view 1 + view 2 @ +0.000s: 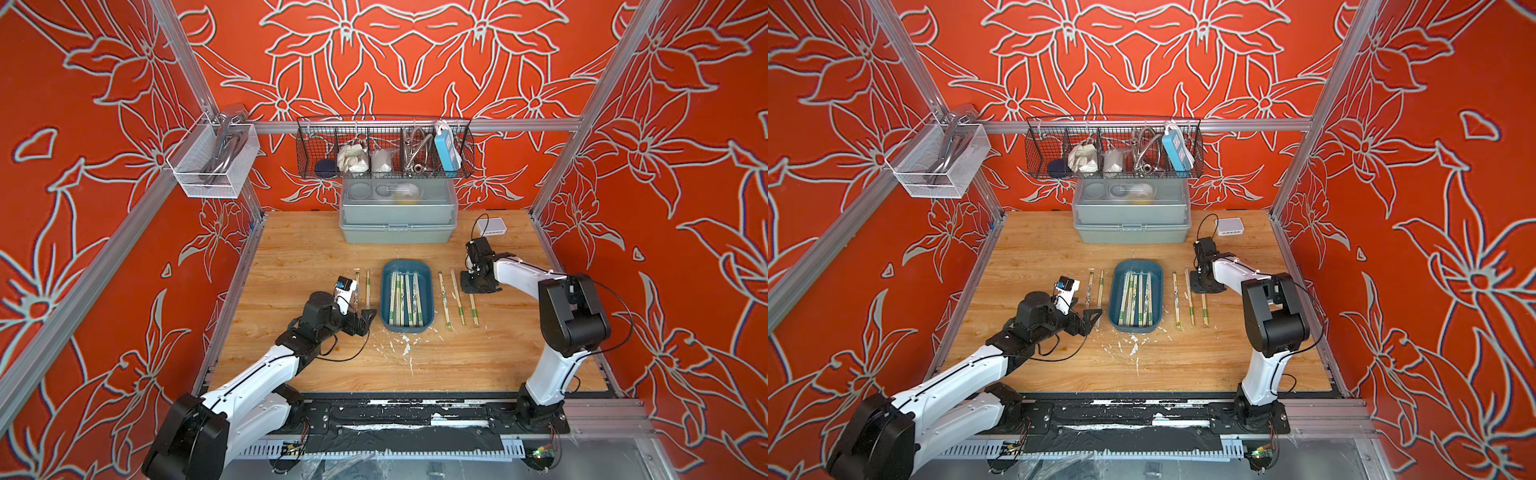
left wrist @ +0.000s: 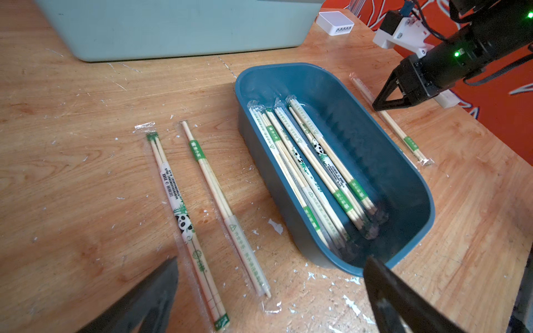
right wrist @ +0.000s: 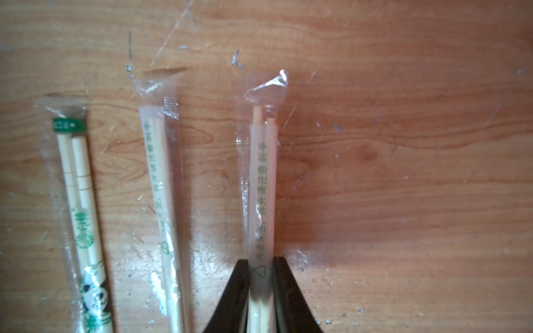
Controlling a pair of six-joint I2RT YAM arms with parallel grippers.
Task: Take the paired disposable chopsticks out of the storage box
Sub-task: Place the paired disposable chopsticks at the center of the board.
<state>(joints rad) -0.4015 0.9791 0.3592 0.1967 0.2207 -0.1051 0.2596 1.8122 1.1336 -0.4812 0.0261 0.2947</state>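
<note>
Two wrapped pairs of pale chopsticks [image 2: 216, 188] with green print lie on the desk [image 1: 291, 249] beside the wide-open, empty left hand [image 1: 368, 318]; more fill the blue tray [image 1: 407, 266]; three lie right of it, the outermost pair [image 3: 262, 173] pinched low in the nearly closed right hand [image 3: 261, 263]. Grey box [image 1: 399, 232] behind, red flowered walls [image 1: 124, 208] around

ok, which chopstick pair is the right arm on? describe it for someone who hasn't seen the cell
On the wooden table, find the blue storage box and look to the side where three wrapped pairs lie in a row. It's the pair farthest from the box, the only one straddled by the right end effector.
</note>
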